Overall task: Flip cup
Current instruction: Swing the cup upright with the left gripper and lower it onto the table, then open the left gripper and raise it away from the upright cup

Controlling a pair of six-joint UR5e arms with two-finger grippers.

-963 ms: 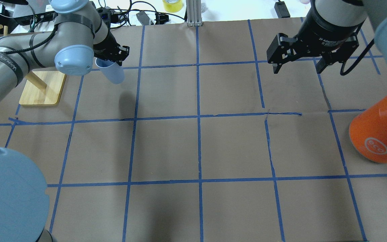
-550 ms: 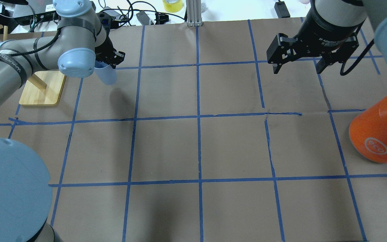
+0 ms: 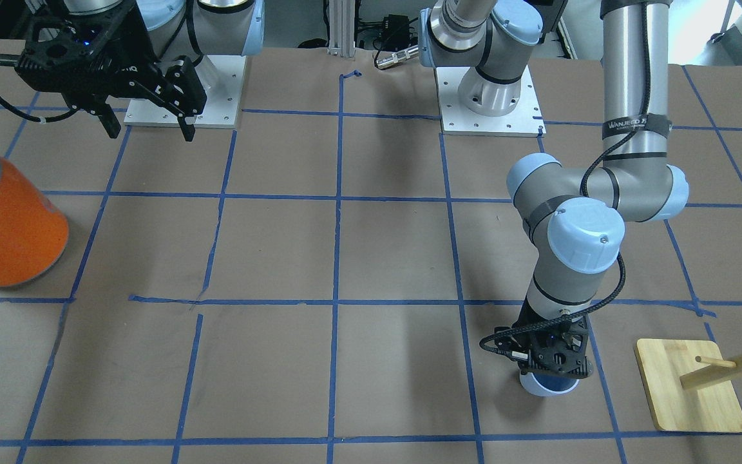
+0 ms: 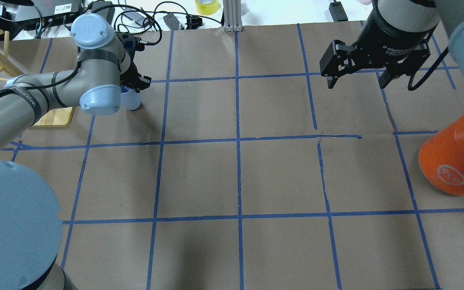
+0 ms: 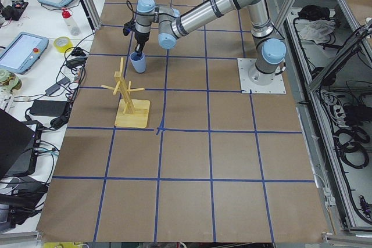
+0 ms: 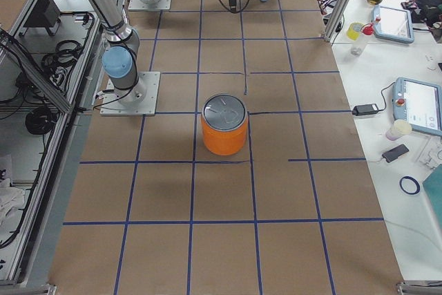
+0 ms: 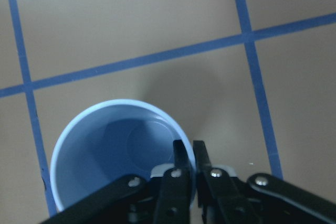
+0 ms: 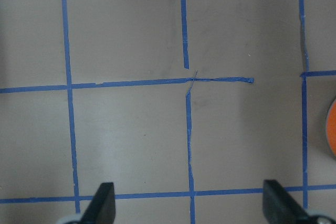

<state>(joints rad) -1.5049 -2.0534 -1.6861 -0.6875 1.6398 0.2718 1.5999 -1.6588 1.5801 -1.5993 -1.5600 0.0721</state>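
On our bench (image 4: 280, 177), left fingers (image 7: 180, 155) pinch the cup (image 7: 100, 145) by its rim to stand it mouth-up; right fingers (image 8: 103, 205) hang spread.

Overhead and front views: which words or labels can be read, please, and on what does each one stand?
"eco": white logo on the orange can.
"WANJEED": white letters on the left arm's strap.
White print on the body above the right hand: too small to read.
The cup: no text seen.
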